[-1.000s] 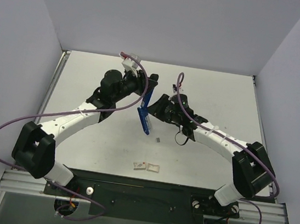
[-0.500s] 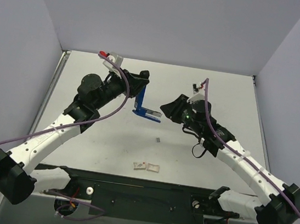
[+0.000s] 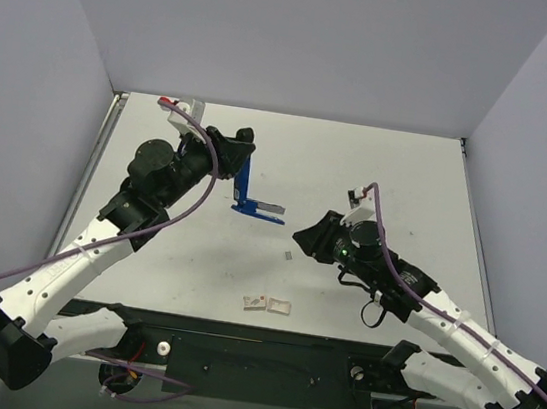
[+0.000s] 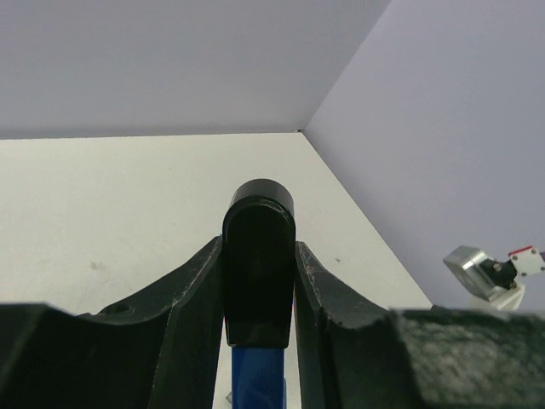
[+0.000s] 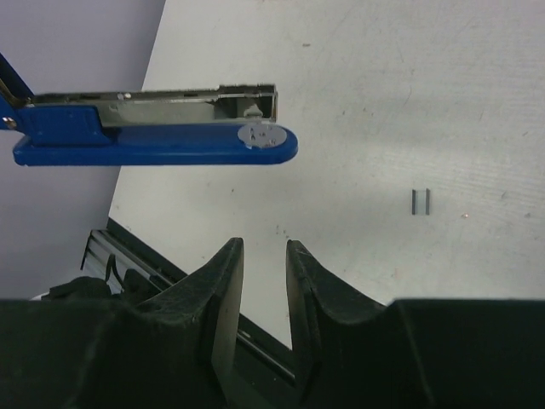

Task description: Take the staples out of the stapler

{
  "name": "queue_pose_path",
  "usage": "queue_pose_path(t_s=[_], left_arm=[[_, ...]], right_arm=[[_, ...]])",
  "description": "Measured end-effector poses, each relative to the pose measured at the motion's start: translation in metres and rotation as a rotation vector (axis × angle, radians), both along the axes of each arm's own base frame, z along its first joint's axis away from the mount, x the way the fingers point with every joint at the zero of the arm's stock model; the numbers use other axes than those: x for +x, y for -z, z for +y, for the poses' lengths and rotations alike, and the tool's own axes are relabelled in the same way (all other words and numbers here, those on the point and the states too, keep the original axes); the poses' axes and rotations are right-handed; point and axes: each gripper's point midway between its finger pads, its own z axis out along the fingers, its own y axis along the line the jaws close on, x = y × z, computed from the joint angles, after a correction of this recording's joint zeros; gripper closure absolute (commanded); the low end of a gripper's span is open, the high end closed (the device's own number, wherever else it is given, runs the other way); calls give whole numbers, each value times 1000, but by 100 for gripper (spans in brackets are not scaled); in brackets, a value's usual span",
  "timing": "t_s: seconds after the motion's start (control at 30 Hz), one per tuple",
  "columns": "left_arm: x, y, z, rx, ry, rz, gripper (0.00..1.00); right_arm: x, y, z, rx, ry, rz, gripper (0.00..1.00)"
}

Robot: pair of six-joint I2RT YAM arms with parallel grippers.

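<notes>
A pale worktop (image 3: 388, 179) between grey walls carries the scene. The left pincer (image 4: 260, 252) is clamped on the black end of the stapler (image 5: 153, 145), which is hinged open with its silvery track (image 5: 153, 98) exposed. The right pincer (image 5: 264, 256) hangs near the track, narrowly apart and empty. The step in hand looks like reaching to close the stapler, though whether any staples still sit in the track I cannot tell. Next comes a pinch or push on the blue base.
</notes>
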Motion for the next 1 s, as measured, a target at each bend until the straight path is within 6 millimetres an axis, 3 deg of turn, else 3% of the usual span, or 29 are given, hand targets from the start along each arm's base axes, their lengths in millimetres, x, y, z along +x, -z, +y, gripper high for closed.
queue_pose_path(t_s=[0.2,0.53,1.0], left_arm=[[2,6,11,-53,-69,63,100],[-12,26,23,-122,-98,160,100],[-46,16,27,-210,-27,183,100]], right_arm=[[-15,23,22,-5,-52,70,77],[-11,48,39,-44,-61,129,77],[2,44,43,-59,-19,112,75]])
